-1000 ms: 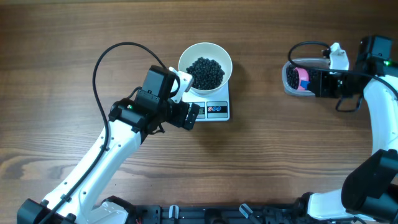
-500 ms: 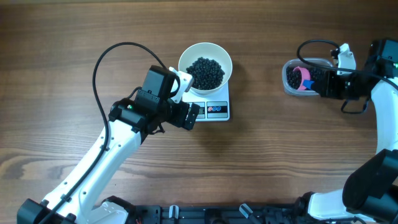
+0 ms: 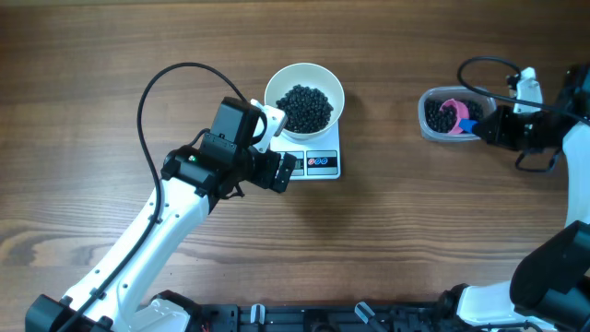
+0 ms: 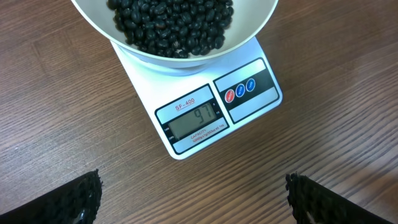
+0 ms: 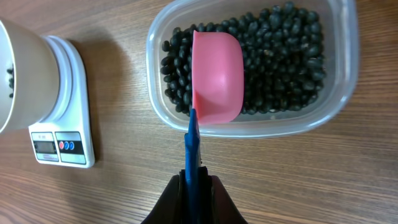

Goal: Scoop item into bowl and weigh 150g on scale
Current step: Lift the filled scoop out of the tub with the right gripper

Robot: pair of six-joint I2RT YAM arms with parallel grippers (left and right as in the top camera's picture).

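The white bowl (image 3: 304,81) holds a heap of black beans (image 3: 304,107) and stands on the scale (image 3: 323,164). In the left wrist view the bowl (image 4: 186,61), its beans (image 4: 168,25) and the scale's display (image 4: 198,118), which reads 97, fill the upper half. My left gripper (image 3: 286,171) hovers open just in front of the scale, its fingertips (image 4: 81,199) wide apart over bare wood. My right gripper (image 5: 193,186) is shut on the blue handle of the pink scoop (image 5: 216,78), whose cup lies over the beans (image 5: 280,56) in the clear tub (image 5: 249,127).
The clear tub (image 3: 426,115) sits at the right of the table, well apart from the scale. A black cable (image 3: 166,78) loops above the left arm. A dark rail (image 3: 304,314) runs along the table's front edge.
My right arm has drawn back to the right, shifting the scoop slightly that way inside the tub. The left arm, bowl and scale have not moved.
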